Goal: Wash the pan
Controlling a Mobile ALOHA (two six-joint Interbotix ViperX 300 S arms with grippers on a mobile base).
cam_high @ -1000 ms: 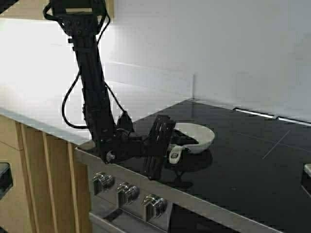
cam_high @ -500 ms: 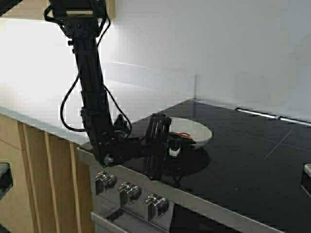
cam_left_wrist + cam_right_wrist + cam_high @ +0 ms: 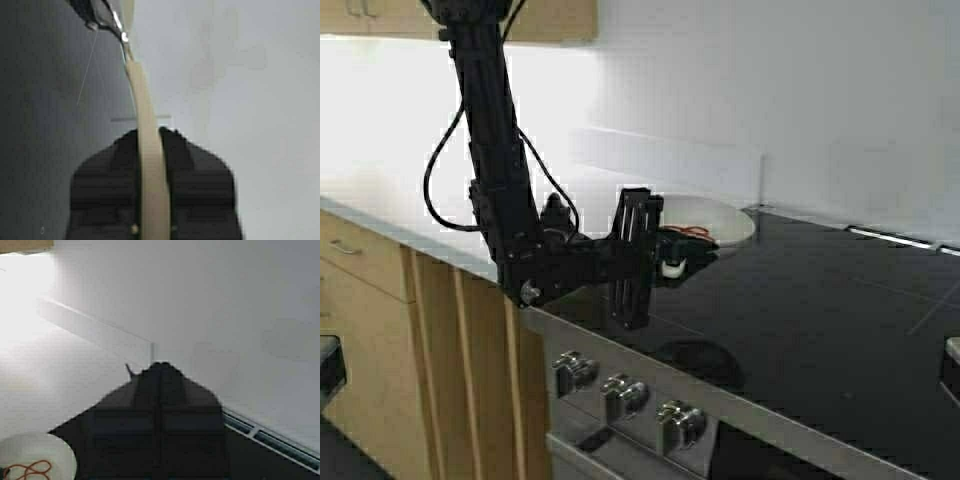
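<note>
The pan [image 3: 712, 220], small, round and white with a red squiggly smear inside, hangs just above the left rear part of the black cooktop [image 3: 840, 310]. My left gripper [image 3: 667, 258] is shut on its short handle and holds it clear of the glass. In the left wrist view the pan's handle shows as a cream strip clamped between the black fingers [image 3: 195, 170]. My right gripper [image 3: 160, 371] is shut and empty, off to the right; its view shows the pan [image 3: 35, 457] lower down with the red smear.
A row of stove knobs [image 3: 620, 395] lines the front of the range. A white counter [image 3: 410, 190] lies to the left over wooden cabinet fronts [image 3: 380, 330]. A white wall and low backsplash [image 3: 670, 160] stand behind. An upper cabinet [image 3: 550, 20] hangs above.
The robot has moved: the whole scene has shifted right in the high view. My left gripper has lifted the pan off the cooktop and holds it higher.
</note>
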